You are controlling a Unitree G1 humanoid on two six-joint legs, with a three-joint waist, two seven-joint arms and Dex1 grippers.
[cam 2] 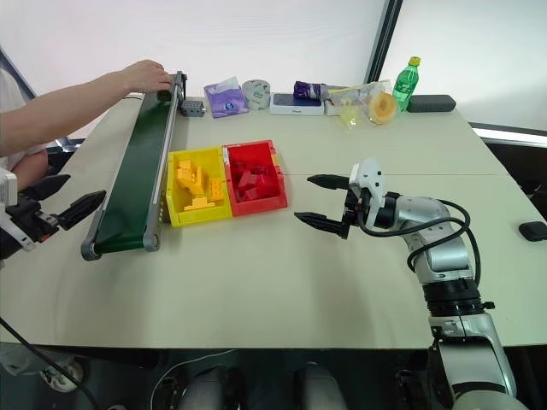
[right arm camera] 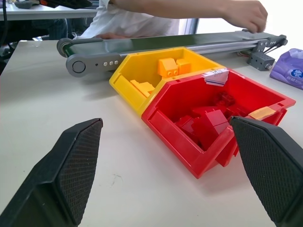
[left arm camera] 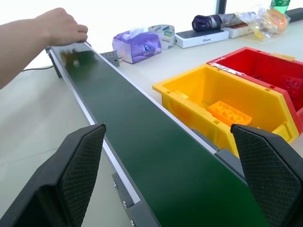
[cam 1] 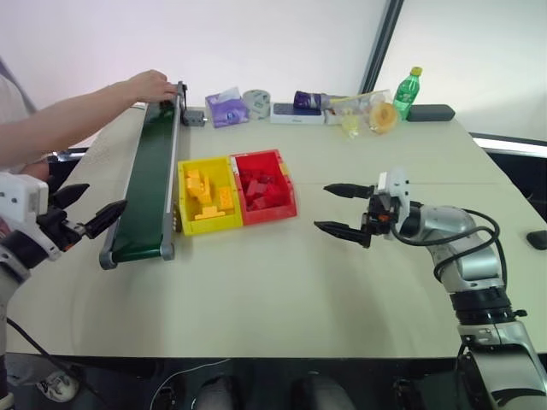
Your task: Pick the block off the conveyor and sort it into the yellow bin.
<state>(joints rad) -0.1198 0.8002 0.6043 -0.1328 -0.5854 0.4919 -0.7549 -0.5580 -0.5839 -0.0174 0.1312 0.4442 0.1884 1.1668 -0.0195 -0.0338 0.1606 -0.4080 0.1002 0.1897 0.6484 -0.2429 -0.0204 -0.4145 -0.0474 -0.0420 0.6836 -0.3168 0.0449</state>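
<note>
Knurled black claw (left arm camera: pixel 168 175) pads, wide apart

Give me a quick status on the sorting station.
Both grippers open, empty: left by the conveyor near end, right beside the bins. No block visible on belt. Person's hand at the far end.

Almost no lettering can be read. The flat white rectangular box (left arm camera: pixel 203 37), lying at the table's far edge beyond the red open-topped plastic bin (left arm camera: pixel 265 71), carries a short dark word on its long side face; its letters are too small to make out. The purple soft tissue pack (left arm camera: pixel 138 46), just beside that box, bears a round blue-and-white emblem whose lettering cannot be made out. The green plastic bottle with yellow cap (cam 1: pixel 407 92), farther along the same edge, has a label that is likewise illegible.
</note>
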